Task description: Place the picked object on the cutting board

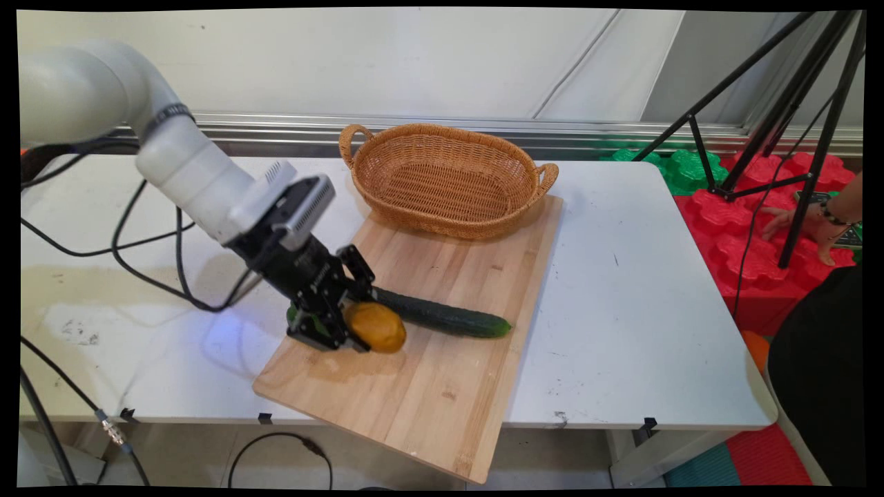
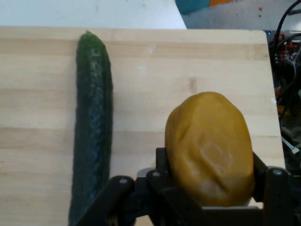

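Gripper (image 1: 359, 330) pinches a potato (image 1: 375, 326) between its fingers — hand view shows the cucumber (image 2: 91, 127) lying just beside, apart.

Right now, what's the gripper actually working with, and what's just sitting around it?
In play:
- gripper, shut on the potato, low over the cutting board

Lying about:
- cucumber, flat on the board beside the potato
- wicker basket, nothing in it, at the board's far end
- tripod, off the table to the right
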